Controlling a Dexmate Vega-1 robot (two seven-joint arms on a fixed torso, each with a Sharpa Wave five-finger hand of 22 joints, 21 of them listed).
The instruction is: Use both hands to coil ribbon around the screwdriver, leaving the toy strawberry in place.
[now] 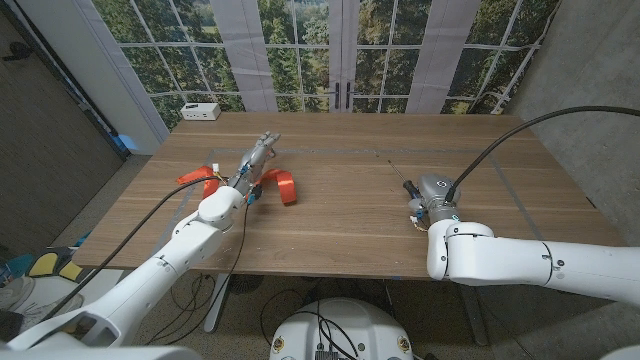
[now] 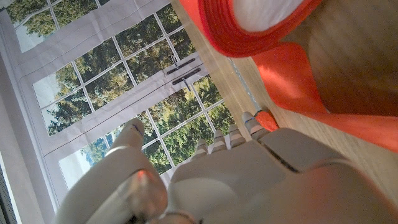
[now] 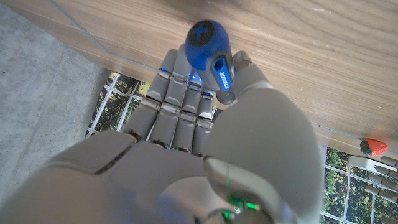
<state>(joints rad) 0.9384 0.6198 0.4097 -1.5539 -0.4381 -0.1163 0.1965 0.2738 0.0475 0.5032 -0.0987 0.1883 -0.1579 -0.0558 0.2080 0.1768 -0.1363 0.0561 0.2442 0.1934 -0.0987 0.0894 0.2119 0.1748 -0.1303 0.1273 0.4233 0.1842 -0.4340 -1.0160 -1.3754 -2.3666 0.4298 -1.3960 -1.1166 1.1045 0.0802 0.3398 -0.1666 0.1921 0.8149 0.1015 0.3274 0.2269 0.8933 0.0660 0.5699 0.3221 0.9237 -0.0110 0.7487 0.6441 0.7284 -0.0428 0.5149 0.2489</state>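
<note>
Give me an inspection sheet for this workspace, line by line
Surface: wooden table, tape lines on it.
Job's things: orange ribbon lies by the left hand; blue-handled screwdriver in the right hand; toy strawberry on the table.
Clutter: white box at the far corner.
Hands: left hand over the ribbon, grip unclear; right hand grips the screwdriver.
Cables: black cable to the right arm.
Surroundings: windows, trees outside.

Wooden table (image 1: 350, 215), tree-view windows (image 1: 300, 45)
</note>
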